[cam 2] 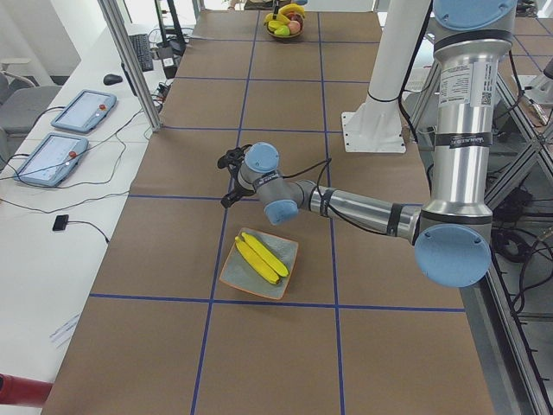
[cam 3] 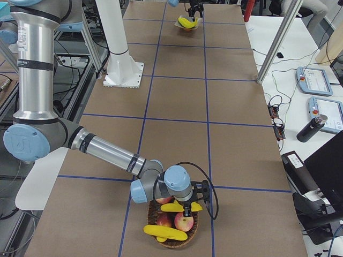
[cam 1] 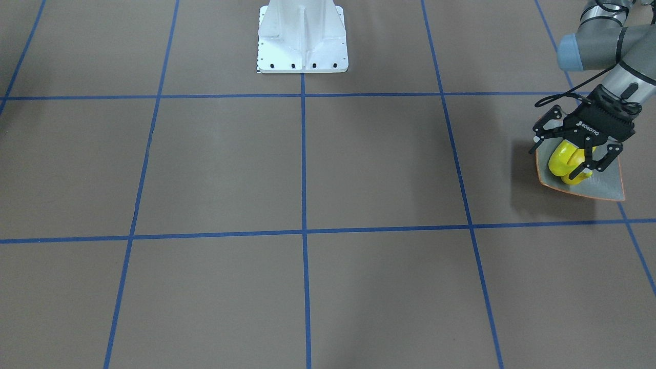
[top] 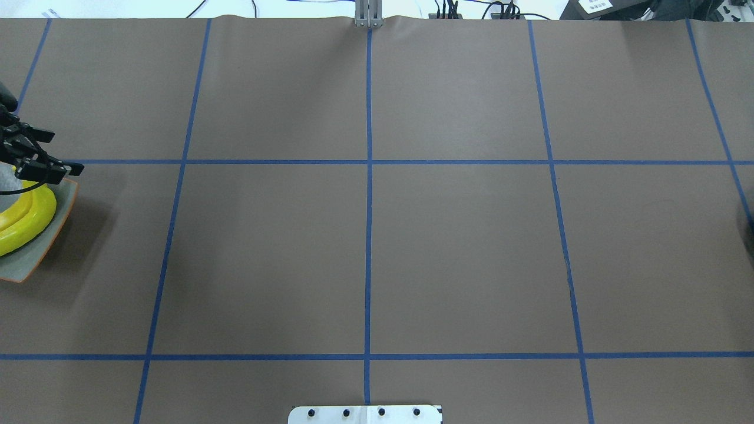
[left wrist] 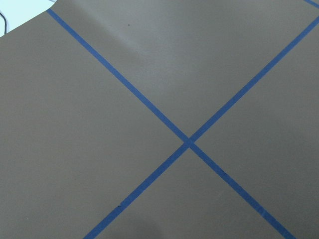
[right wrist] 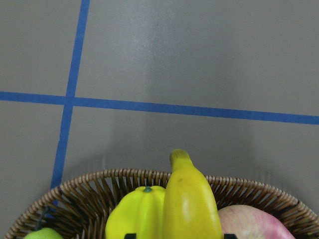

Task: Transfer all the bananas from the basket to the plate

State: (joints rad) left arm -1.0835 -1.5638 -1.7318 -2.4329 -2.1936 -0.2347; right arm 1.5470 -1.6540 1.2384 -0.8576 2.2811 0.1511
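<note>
Two yellow bananas [cam 2: 259, 258] lie side by side on the grey, orange-rimmed plate [cam 2: 285, 251] at the table's left end; they also show in the overhead view [top: 26, 227]. My left gripper [cam 1: 561, 160] is open and empty, hanging just past the plate's far edge [cam 1: 599, 187]. Its wrist view shows only bare table and tape. At the other end, my right gripper [cam 3: 186, 208] is down in the wicker basket [cam 3: 195, 227], closing on a banana [right wrist: 192, 199] whose tip pokes over the rim [right wrist: 99, 181]. Another banana [cam 3: 161, 231] lies at the basket's near side.
The basket also holds red apples [cam 3: 185, 220] and a yellow fruit [right wrist: 137, 214]. The white robot base [cam 1: 302, 41] stands mid-table at the robot's edge. A side bench holds tablets [cam 2: 52, 157] and a bottle [cam 3: 305, 128].
</note>
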